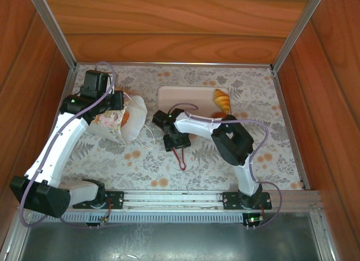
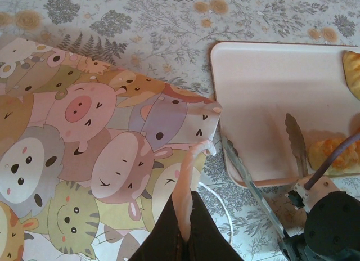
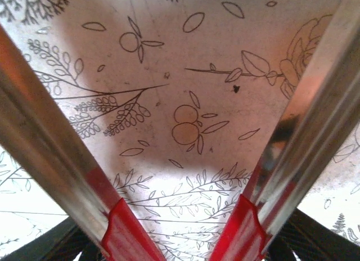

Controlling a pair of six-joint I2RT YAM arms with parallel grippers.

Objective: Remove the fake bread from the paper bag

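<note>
- Midway through unloading, with the paper bag (image 1: 112, 125) lying on its side at the table's (image 1: 270, 154) left, mouth towards the tray (image 1: 180, 95)
- Holding the bag's cord handle (image 2: 194, 160), pinched tight in the left hand (image 2: 187, 221)
- Gripping tongs (image 3: 50, 165) in the right hand (image 1: 176, 140), tips spread wide above the tray's near-left part
- Next, probably: reaching the tongs left into the mouth for the golden piece (image 1: 127, 115) there
- Count: one bag, one tray, one pair of tongs, three pastries on the tray (croissant (image 1: 221, 99), two half-hidden rolls (image 1: 218, 115)), one at the mouth
</note>
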